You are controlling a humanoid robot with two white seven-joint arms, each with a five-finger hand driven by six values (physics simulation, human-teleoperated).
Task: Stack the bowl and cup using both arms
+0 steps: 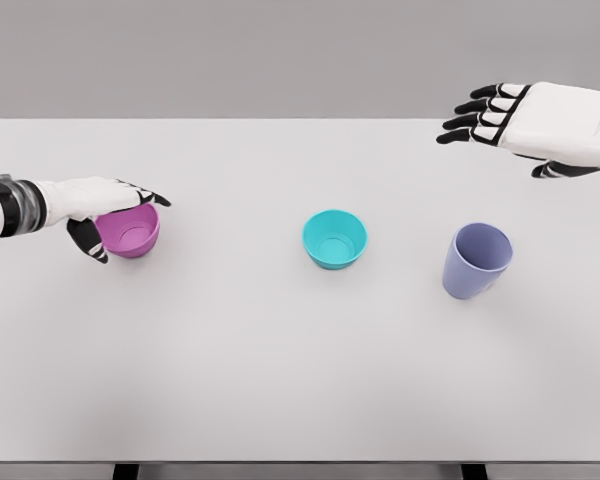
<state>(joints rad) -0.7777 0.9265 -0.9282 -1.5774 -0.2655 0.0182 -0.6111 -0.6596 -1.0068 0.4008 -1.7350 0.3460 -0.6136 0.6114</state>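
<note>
a pink bowl (130,231) sits upright at the left side of the white table (280,380), with the left hand (102,208) set over it: the fingers reach across the far rim toward the right, the dark thumb drops down the bowl's near left side, but the hand is not yet closed on the bowl. its forearm comes in level from the left edge, where it is cut off by the frame. the hand hides the bowl's upper left rim.

a teal bowl (334,238) stands upright near the table's middle, well apart from the pink one, and what shows of its inside is bare. further right a lavender cup (476,260) stands with its mouth leaning toward the upper right; its inside looks bare too.

the right hand (528,122) hovers over the table's far right corner, palm down, fingers spread and pointing left, holding nothing. its wrist runs off the right edge.
</note>
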